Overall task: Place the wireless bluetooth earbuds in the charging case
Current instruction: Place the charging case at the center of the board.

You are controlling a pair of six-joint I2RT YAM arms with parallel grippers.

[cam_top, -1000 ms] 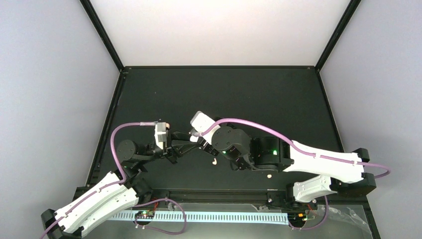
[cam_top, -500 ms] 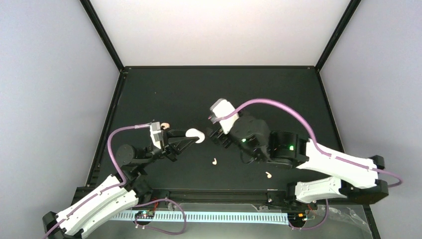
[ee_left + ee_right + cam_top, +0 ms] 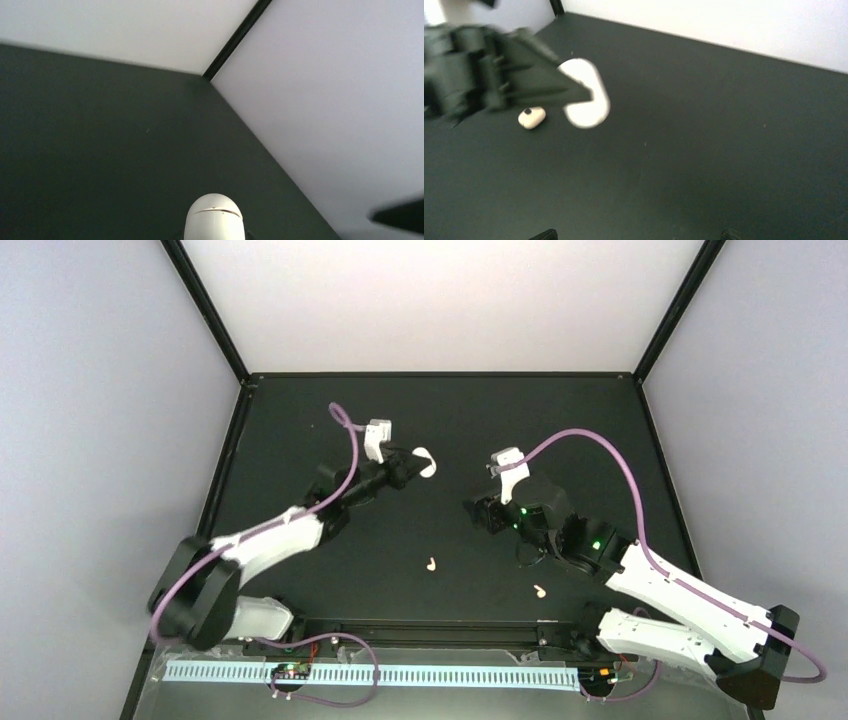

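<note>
Top external view: both arms reach out over the black table [image 3: 560, 420], the left one stretched toward the far middle and the right one bent to face it.
Left gripper [image 3: 410, 467]: clamped tight on the charging case [image 3: 427, 462], pinching it low so that a rounded end pokes out past the fingertips.
Charging case: toward the far middle of the table, apparently lifted clear of the surface. The left wrist view shows a seam across its rounded end, so the lid looks closed, though that is not certain.
Reason for the hold: probably to steady the case and present its free end to the other arm.
Right gripper [image 3: 636, 234]: fingers spread wide with nothing between them. It faces the case from nearby without touching it.
Earbuds [image 3: 430, 564]: both lie loose on the table near the front edge, this one around the middle. The second earbud [image 3: 540, 591] is beside the right forearm. Both are well apart from the case.
Peach-tan lump [image 3: 531, 117]: on the table behind the case, with a dark spot. It is not an earbud.
Progress: nothing is inserted yet, and the lid likely needs opening first.
</note>
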